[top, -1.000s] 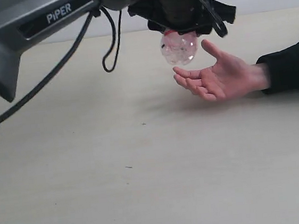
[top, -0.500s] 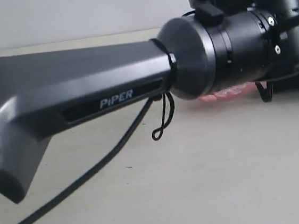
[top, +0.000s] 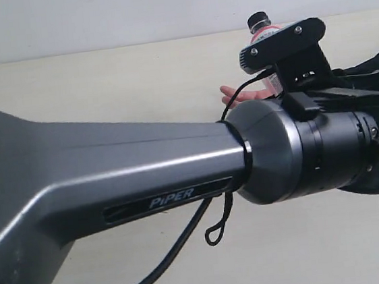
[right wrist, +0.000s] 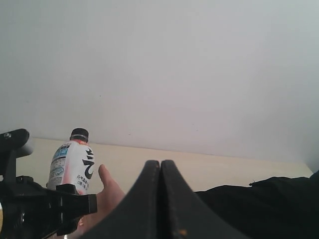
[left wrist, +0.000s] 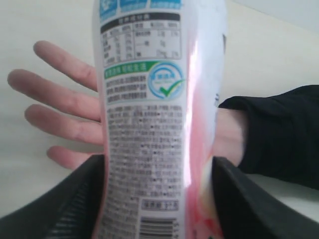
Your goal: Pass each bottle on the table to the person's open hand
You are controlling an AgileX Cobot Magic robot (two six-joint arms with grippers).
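The black-capped bottle (left wrist: 149,114) with the pink and white label stands upright between my left gripper's (left wrist: 157,159) black fingers (left wrist: 60,209), which are shut on its lower body. Right behind it lies the person's open hand (left wrist: 60,99), fingers spread, black sleeve (left wrist: 279,134) at the wrist. In the exterior view only the bottle's cap and shoulder (top: 260,26) and some fingertips of the hand (top: 237,95) show past my left arm (top: 179,177). My right gripper (right wrist: 160,172) is shut on nothing. The white-capped bottles are out of view.
My left arm's wrist and camera mount (top: 281,47) block the right middle of the exterior view. The cream table (top: 102,83) stretches to a pale wall (right wrist: 174,64) behind. The person's sleeved forearm (right wrist: 249,204) lies on the right side.
My left arm has swung down and across the exterior camera. The bottle, earlier held above the hand with its bottom toward the camera, now stands cap-up at the palm.
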